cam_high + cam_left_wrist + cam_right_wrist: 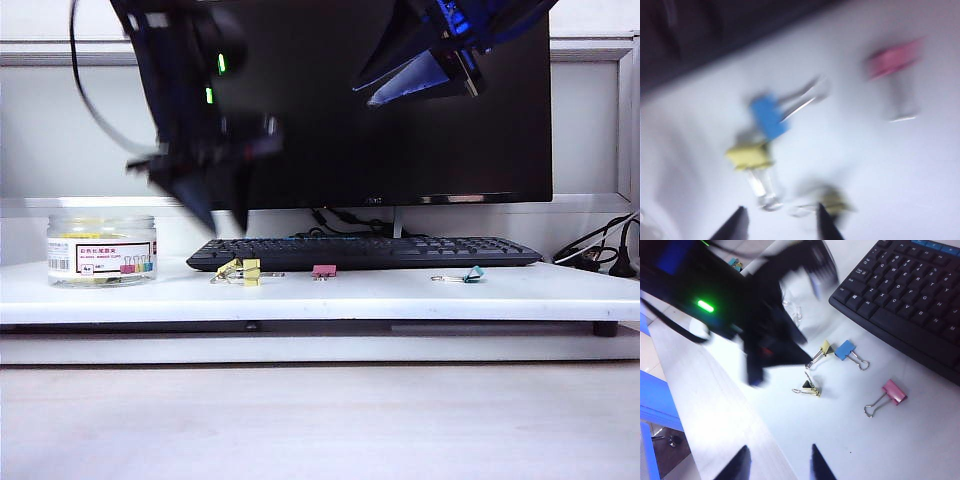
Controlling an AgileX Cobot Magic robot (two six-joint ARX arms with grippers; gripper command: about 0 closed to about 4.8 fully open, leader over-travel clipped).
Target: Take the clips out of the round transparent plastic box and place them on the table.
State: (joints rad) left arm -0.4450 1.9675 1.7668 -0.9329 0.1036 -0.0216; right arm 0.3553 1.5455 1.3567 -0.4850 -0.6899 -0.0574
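White bench (420, 292): two yellow clips (240, 271) centre-left, jar (101, 251) far left; left hand (222, 205) and right hand (780, 460) both empty, fingers apart.

Lighting: we see bright, even light on the white table (400, 290). Left wrist view heavily motion-blurred; the left arm (200, 150) smears in both other views.

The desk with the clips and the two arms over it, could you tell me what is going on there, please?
The left claw hangs open and empty just above the table, over two yellow clips lying beside a blue clip. A pink clip and a teal clip lie further along. The round transparent plastic box stands at the left end. The right claw waits open, holding nothing.
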